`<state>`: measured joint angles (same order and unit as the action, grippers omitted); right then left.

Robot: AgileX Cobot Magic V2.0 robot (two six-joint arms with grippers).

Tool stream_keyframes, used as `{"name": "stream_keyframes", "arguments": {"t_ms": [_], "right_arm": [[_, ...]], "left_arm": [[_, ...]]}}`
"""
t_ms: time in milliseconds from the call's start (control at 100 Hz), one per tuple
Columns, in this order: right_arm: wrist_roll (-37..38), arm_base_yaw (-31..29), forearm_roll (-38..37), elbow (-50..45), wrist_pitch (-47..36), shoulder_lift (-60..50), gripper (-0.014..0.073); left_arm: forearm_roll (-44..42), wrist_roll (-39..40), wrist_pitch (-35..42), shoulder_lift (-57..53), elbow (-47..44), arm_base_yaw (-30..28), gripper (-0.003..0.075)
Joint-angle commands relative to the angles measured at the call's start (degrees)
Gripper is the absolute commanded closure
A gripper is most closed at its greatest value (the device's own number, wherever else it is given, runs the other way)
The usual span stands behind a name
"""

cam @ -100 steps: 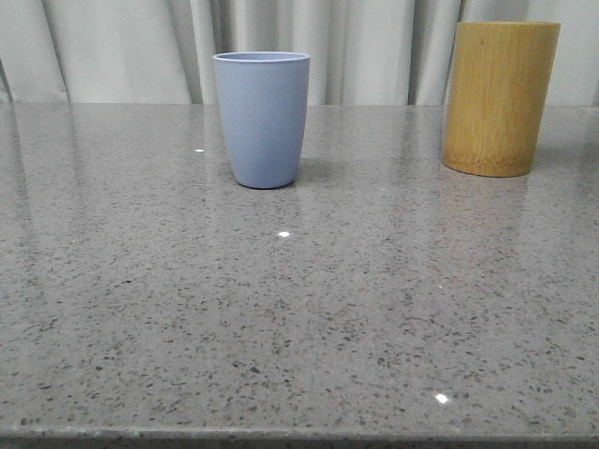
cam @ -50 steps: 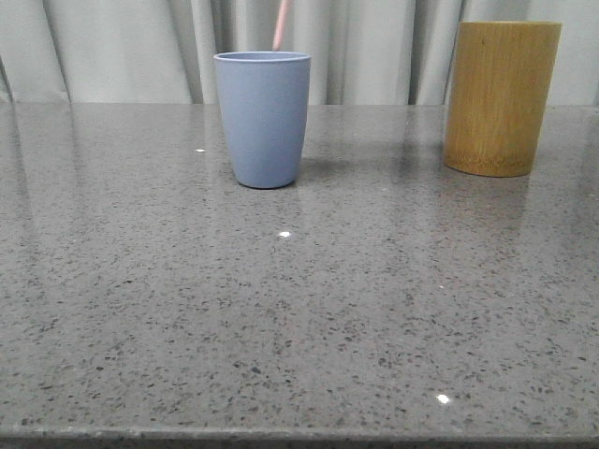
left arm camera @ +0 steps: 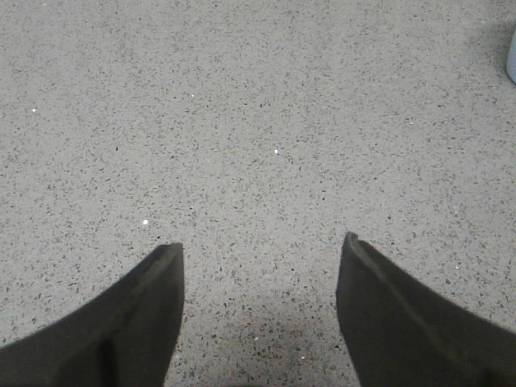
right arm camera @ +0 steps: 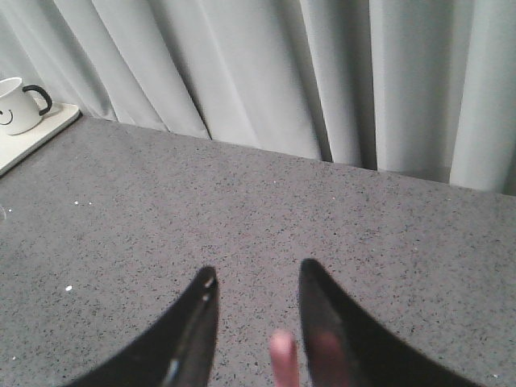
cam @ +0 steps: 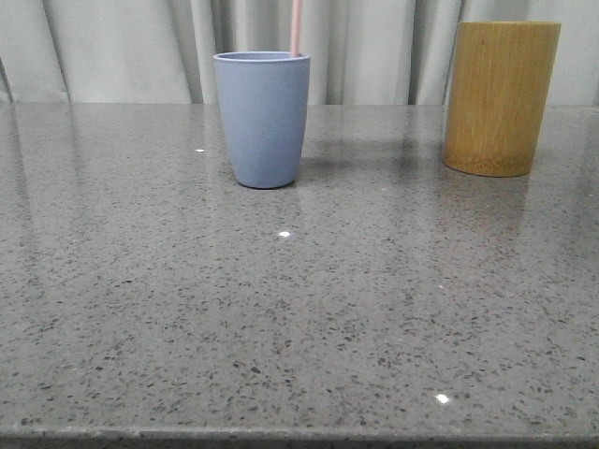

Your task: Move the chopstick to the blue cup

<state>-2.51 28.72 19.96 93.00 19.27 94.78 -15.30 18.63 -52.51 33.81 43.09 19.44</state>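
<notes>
The blue cup [cam: 262, 117] stands upright at the back of the grey table, left of centre. One pale-pink chopstick [cam: 296, 28] rises almost vertically from inside its right rim and runs out of the top of the front view. In the right wrist view the chopstick's blurred end [right arm camera: 282, 359] lies between the fingers of my right gripper [right arm camera: 258, 271], close to one finger, with the jaws apart and open. My left gripper [left arm camera: 262, 243] is open over bare table, and a sliver of the blue cup [left arm camera: 513, 56] shows at that view's edge. Neither gripper appears in the front view.
A taller yellow-brown bamboo holder [cam: 501, 98] stands at the back right. Grey curtains hang behind the table. A white mug [right arm camera: 18, 105] sits on a pale board [right arm camera: 40, 133] off to one side in the right wrist view.
A second ago no chopstick showed. Half a second ago its tip hung tilted above the cup. Now it stands more upright, further right, at the cup's rim.
</notes>
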Motion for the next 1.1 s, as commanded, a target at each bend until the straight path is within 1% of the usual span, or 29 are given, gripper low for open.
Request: {"name": "stream_keyframes", "arguments": {"t_ms": [0, 50, 150, 260, 420, 560, 700, 900, 1090], "right_arm": [[-0.8, -0.1, 0.6, 2.0, -3.3, -2.6, 0.0169], [-0.8, -0.1, 0.3, 2.0, -3.0, -2.8, 0.0142], [-1.2, -0.4, -1.5, 2.0, -1.3, -3.9, 0.0143], [-1.2, -1.9, -4.3, 2.0, 2.7, -6.4, 0.0143], [-1.2, -6.0, -7.1, 1.4, 8.2, -11.3, 0.0143], [-1.2, -10.5, -10.2, -2.8, 11.4, -17.3, 0.0151], [-1.2, -15.2, -11.8, -11.6, 12.8, -24.8, 0.0151], [-1.2, -21.1, -12.4, -28.4, 14.1, -37.2, 0.0151], [-1.2, -23.2, -12.4, -42.5, 15.6, -49.6, 0.0151]], "left_arm": [[-0.5, 0.8, 3.9, 0.1, 1.6, 0.0, 0.0314], [-0.5, 0.8, 3.9, 0.1, 1.6, 0.0, 0.0314], [-0.5, 0.8, 3.9, 0.1, 1.6, 0.0, 0.0314], [-0.5, 0.8, 3.9, 0.1, 1.6, 0.0, 0.0314], [-0.5, 0.8, 3.9, 0.1, 1.6, 0.0, 0.0314], [-0.5, 0.8, 3.9, 0.1, 1.6, 0.0, 0.0314], [-0.5, 0.8, 3.9, 0.1, 1.6, 0.0, 0.0314], [-0.5, 0.8, 3.9, 0.1, 1.6, 0.0, 0.0314], [-0.5, 0.8, 3.9, 0.1, 1.6, 0.0, 0.0314]]}}
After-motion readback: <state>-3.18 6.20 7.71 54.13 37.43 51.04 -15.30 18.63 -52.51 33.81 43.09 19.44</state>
